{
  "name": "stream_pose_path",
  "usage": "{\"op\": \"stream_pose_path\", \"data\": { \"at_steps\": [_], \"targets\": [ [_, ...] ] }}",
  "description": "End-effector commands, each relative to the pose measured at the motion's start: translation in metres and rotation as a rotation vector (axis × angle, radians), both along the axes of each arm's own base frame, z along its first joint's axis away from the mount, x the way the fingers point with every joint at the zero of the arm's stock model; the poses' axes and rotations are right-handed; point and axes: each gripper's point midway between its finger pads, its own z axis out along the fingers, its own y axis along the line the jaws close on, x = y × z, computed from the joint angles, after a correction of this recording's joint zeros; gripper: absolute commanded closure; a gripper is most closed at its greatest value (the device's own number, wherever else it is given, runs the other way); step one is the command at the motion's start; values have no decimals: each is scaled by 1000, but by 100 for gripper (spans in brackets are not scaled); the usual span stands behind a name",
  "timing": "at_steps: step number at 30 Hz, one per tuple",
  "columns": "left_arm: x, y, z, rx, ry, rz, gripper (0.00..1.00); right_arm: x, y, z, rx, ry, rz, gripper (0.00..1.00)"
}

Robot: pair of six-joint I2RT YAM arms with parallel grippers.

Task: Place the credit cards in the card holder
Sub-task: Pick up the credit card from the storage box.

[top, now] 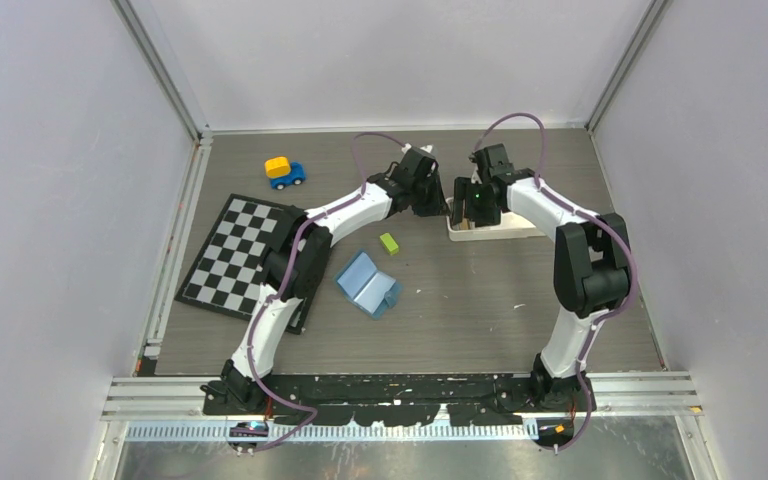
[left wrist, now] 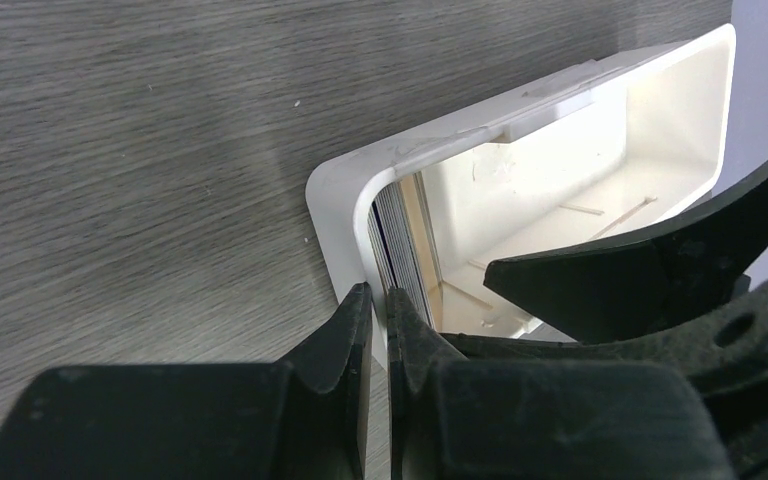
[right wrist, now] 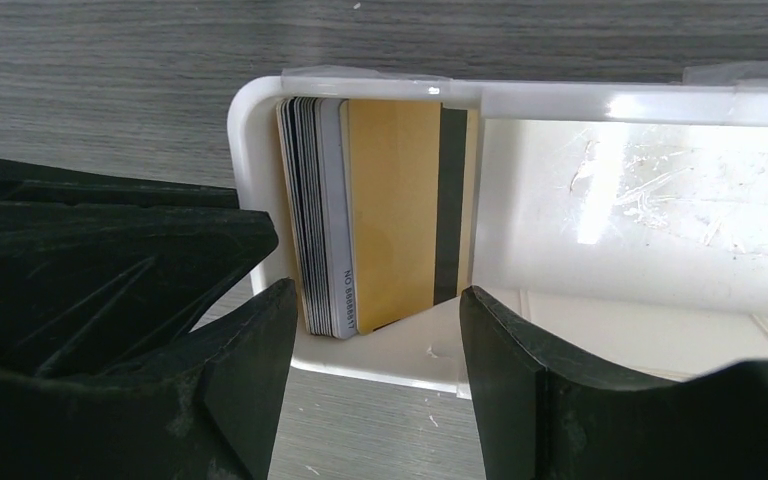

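The credit cards (right wrist: 315,220) stand on edge in a stack at the left end of a long white tray (right wrist: 560,100): several dark grey ones and a tan-gold one (right wrist: 390,200) with a black stripe. My right gripper (right wrist: 375,340) is open, its jaws either side of the stack's near end, not touching it. My left gripper (left wrist: 380,305) is shut on the tray's end wall (left wrist: 335,215), beside the cards (left wrist: 395,235). The card holder (top: 368,283), a teal-blue wallet, lies open on the table, well apart from both grippers (top: 443,205) (top: 472,205).
A lime-green block (top: 389,243) lies between the wallet and the tray (top: 505,232). A checkerboard (top: 240,255) lies at the left under the left arm. A blue and yellow toy car (top: 284,171) stands at the back left. Grey walls enclose the table.
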Motion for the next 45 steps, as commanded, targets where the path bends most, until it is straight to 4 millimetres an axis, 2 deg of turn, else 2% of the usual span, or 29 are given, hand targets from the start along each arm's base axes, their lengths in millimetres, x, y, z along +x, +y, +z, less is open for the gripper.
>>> {"op": "stream_pose_path", "data": {
  "at_steps": [1, 4, 7, 16, 22, 30, 37, 45],
  "targets": [
    [-1, 5, 18, 11, -37, -16, 97, 12, 0, 7, -30, -36, 4, 34],
    [-1, 6, 17, 12, -37, -15, 97, 12, -8, 1, -83, -29, -19, 35],
    [-1, 7, 16, 19, -37, -11, 97, 14, -24, 1, -163, -43, -78, 36],
    [-1, 9, 15, 31, -38, -4, 97, 15, -50, 27, -252, -123, -185, 38],
    [-1, 10, 14, 34, -39, -3, 97, 14, -62, 29, -303, -129, -228, 39],
    [-1, 10, 18, 29, -42, -3, 97, 12, -59, 44, -273, -146, -227, 38],
    [-1, 9, 21, 17, -47, -5, 97, 12, -35, 60, -155, -163, -157, 34],
    [-2, 9, 20, 12, -43, -5, 97, 13, -15, 48, -110, -127, -92, 34]
  ]
}}
